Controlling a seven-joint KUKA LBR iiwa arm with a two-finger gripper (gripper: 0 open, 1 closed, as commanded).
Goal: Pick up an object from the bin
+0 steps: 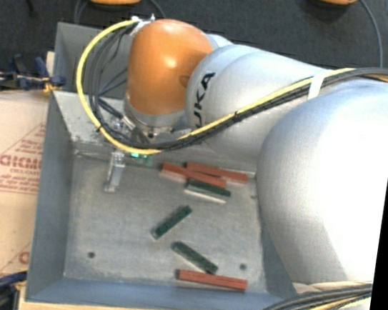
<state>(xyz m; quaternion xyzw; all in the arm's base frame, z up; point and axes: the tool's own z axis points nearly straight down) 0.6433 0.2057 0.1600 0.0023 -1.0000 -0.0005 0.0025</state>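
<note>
In the camera view, the gripper (114,173) hangs low over bare floor in the grey metal bin (50,223), with nothing under it. Whether it is apart or together I cannot tell.

Right of the gripper lies a tight cluster of flat red-brown and dark green bars (201,181), touching one another. Below and to the gripper's right, a lone tilted dark green flat bar (171,221) lies clear of the rest.

It looks light, stiff and smooth, and probably lies flat on the floor. Taking it across its narrow width at mid-length seems safest, since the ends could pivot.
</note>
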